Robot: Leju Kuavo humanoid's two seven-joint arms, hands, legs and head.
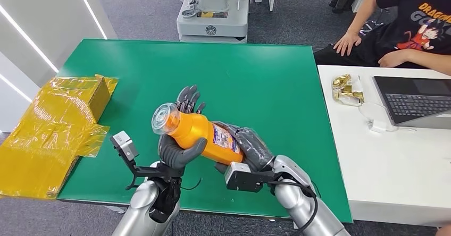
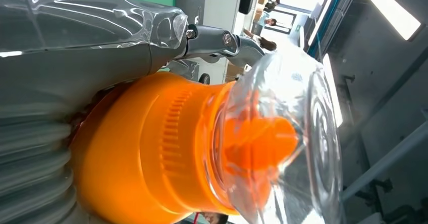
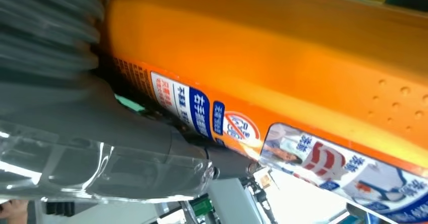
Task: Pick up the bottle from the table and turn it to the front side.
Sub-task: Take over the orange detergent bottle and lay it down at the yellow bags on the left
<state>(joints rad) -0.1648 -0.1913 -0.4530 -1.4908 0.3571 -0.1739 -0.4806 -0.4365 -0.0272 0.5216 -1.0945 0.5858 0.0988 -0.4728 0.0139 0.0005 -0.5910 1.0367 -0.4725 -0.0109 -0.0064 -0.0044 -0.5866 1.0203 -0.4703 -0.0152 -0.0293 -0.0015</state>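
Note:
An orange bottle (image 1: 205, 135) with a clear cap and a printed label is held tilted above the green table (image 1: 266, 82), cap end toward the left. My left hand (image 1: 180, 140) is open against it, just below the neck. My right hand (image 1: 252, 150) holds the bottle's base end. In the left wrist view the orange bottle (image 2: 146, 153) and its clear cap (image 2: 287, 143) sit against my left hand (image 2: 60, 77). The right wrist view shows the bottle's label (image 3: 242, 128) close up, with my right hand (image 3: 75, 113) wrapped under it.
A yellow cardboard box with crumpled yellow wrap (image 1: 58, 124) lies at the table's left edge. A white table (image 1: 393, 167) on the right carries a laptop (image 1: 415, 100), a gold packet (image 1: 345, 90) and a cable. A person (image 1: 399, 28) sits behind it. A white machine base (image 1: 213, 13) stands beyond the table.

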